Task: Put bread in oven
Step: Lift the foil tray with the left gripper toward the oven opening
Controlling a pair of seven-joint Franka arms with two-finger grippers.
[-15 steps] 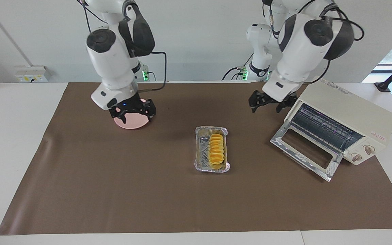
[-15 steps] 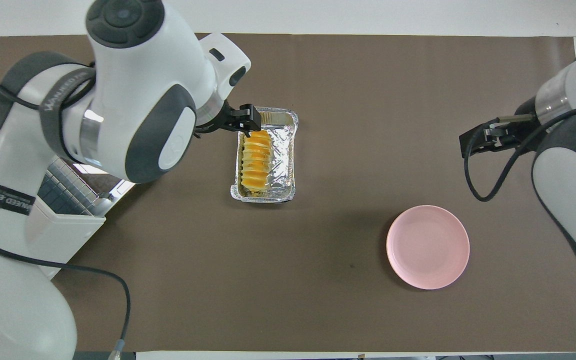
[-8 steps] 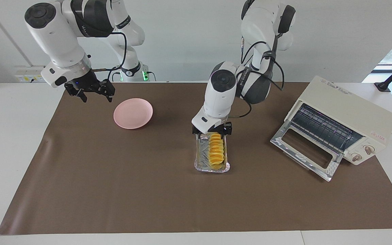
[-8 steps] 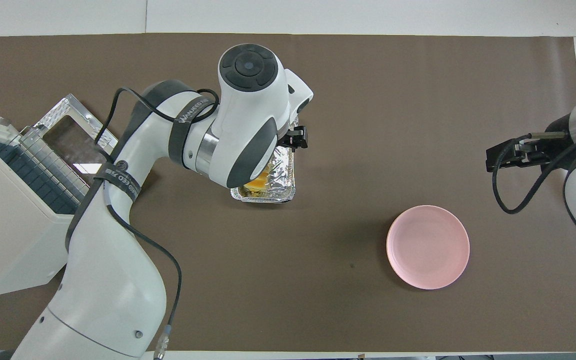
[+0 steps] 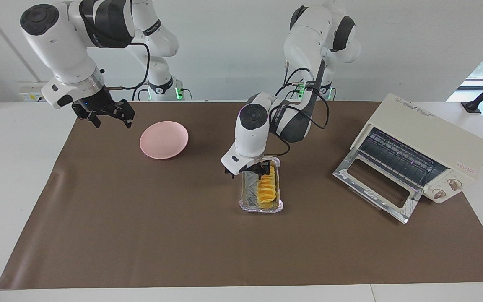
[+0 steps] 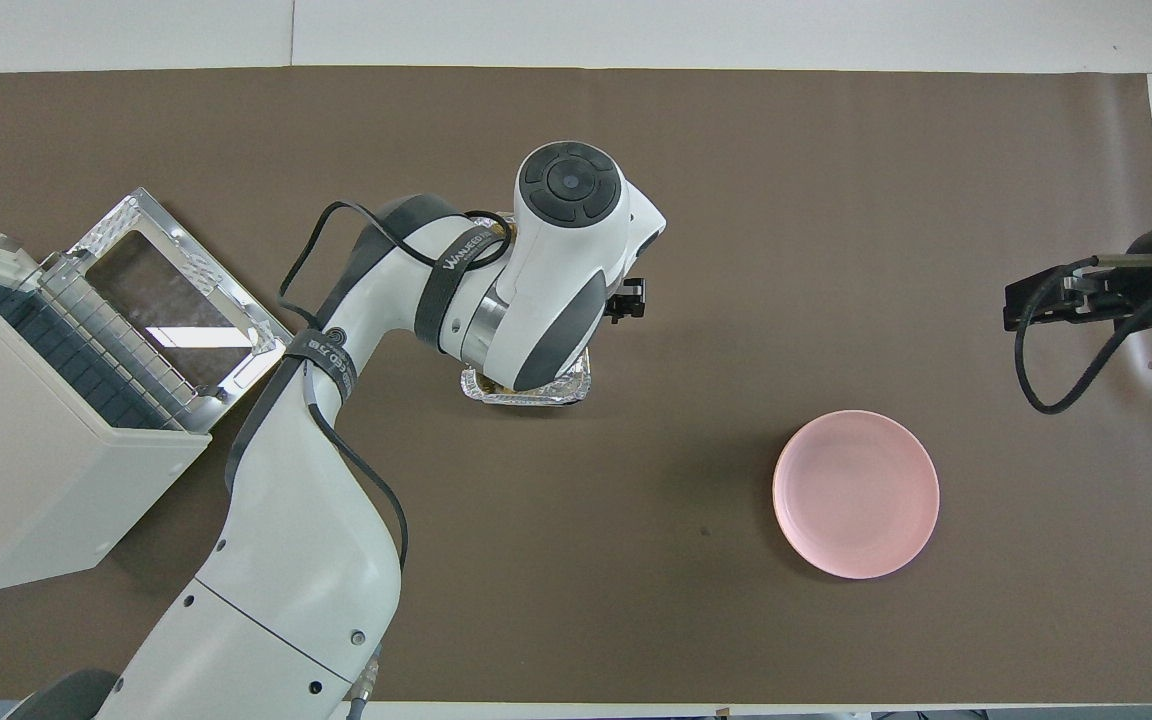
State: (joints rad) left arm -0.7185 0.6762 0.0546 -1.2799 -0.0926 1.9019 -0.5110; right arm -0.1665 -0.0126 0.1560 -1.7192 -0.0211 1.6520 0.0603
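Left gripper (image 5: 255, 171) has descended to just above the foil tray (image 5: 246, 204) mid-counter since half a second ago; its fingers straddle the tray's rim beside the bread (image 5: 266, 189), not visibly clamped. Oven (image 5: 430, 142) door down. Right gripper (image 5: 106, 116) waits, fingers spread. Pickup looks imminent.

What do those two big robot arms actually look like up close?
Both are glossy white jointed arms with dark grey-black bands at the joints and round dark caps. Loose black cables run along them. Each ends in a small black two-fingered tool: the left tool, the right tool. The left arm's band carries white lettering.
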